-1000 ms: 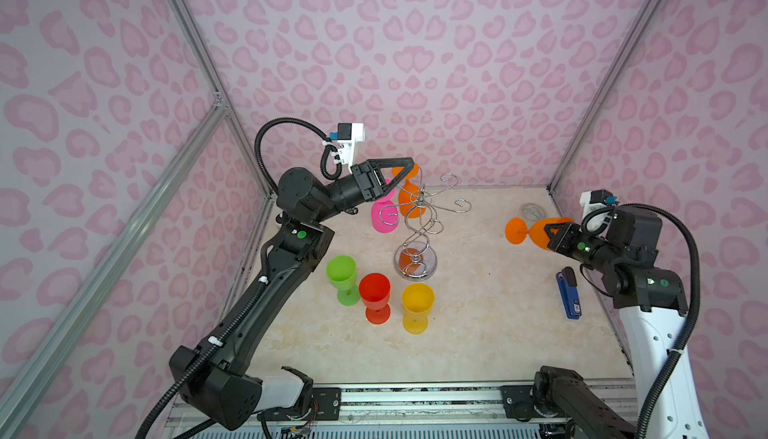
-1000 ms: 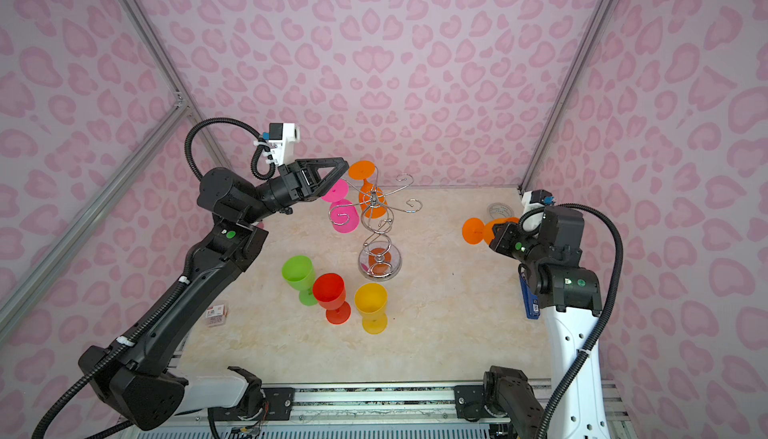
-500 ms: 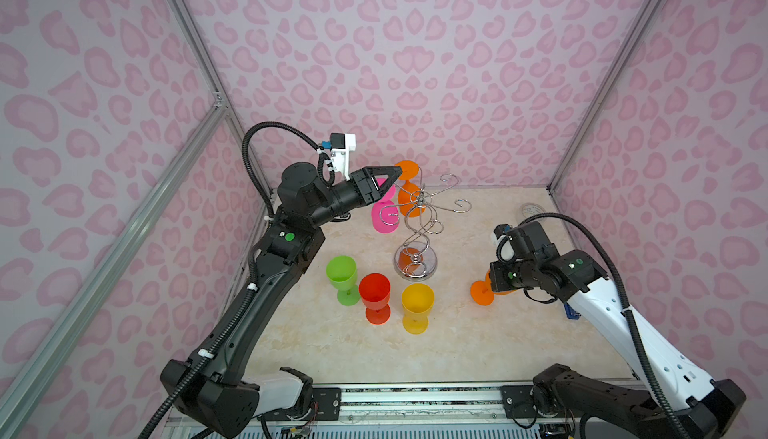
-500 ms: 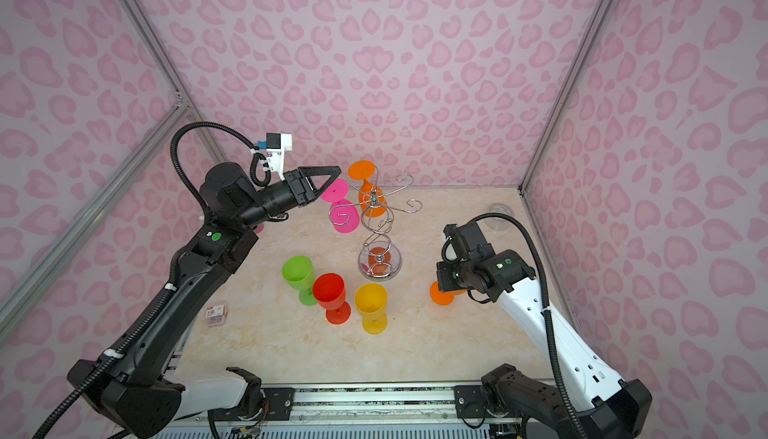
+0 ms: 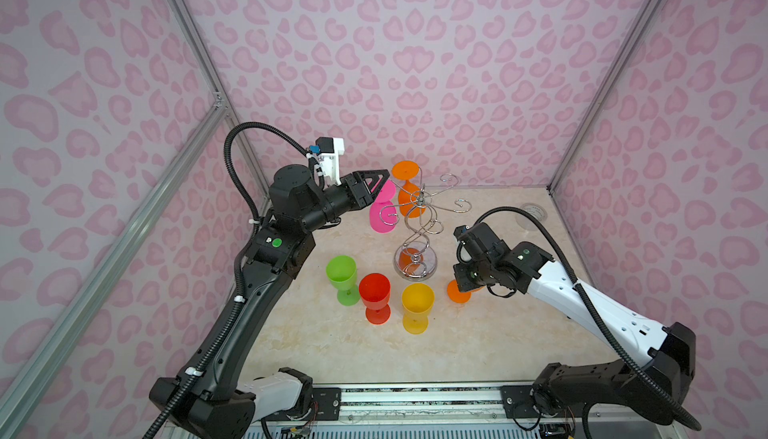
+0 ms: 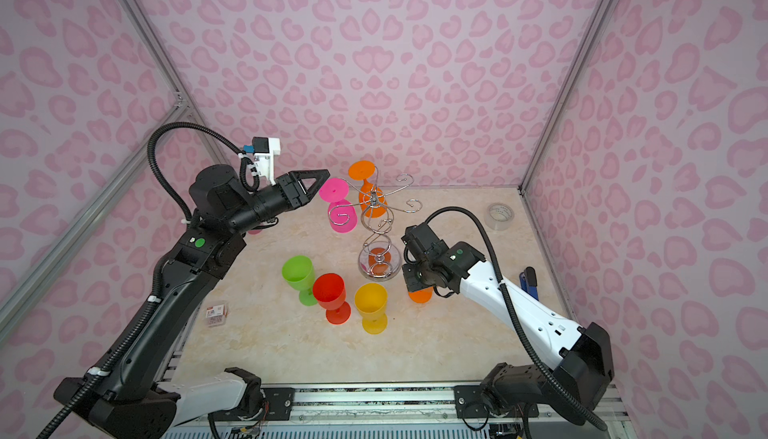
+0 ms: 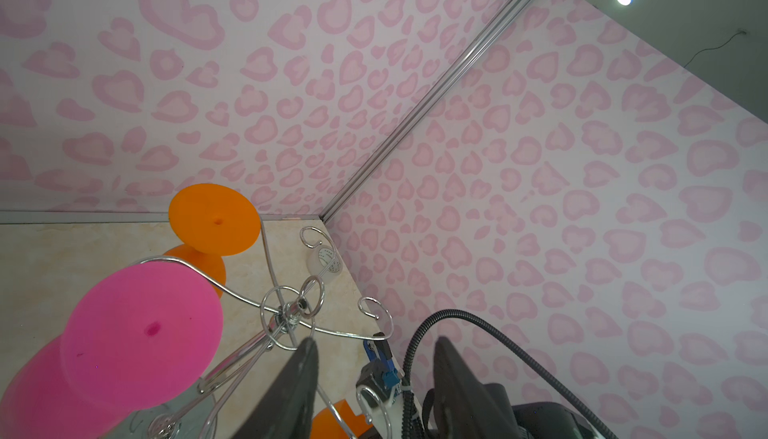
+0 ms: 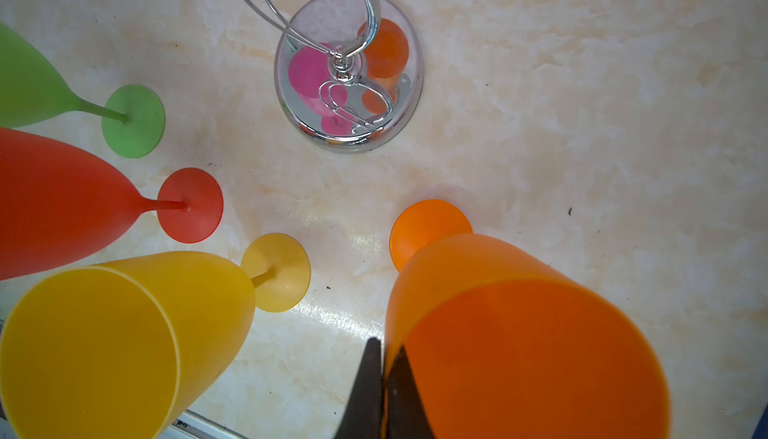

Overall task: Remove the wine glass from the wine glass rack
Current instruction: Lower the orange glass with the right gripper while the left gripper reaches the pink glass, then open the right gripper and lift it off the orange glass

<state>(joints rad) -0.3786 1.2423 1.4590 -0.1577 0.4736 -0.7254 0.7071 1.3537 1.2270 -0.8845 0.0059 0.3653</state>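
left gripper (image 7: pixel 374 343) fingers (image 7: pixel 297 387) spread, empty, near pink glass (image 5: pixel 381 218) foot. right gripper (image 8: pixel 384 347) pinches wall of held orange glass (image 8: pixel 519 353), upright beside rack base. wine glass rack (image 5: pixel 417 225) upright mid-table (image 5: pixel 490 333), toward back edge; pink glass and second orange glass (image 5: pixel 409 195) hang inverted.

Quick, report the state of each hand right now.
Left hand: open, empty, near the pink wine glass hanging on the wine glass rack.
Right hand: closed on the rim of the off-rack orange wine glass.
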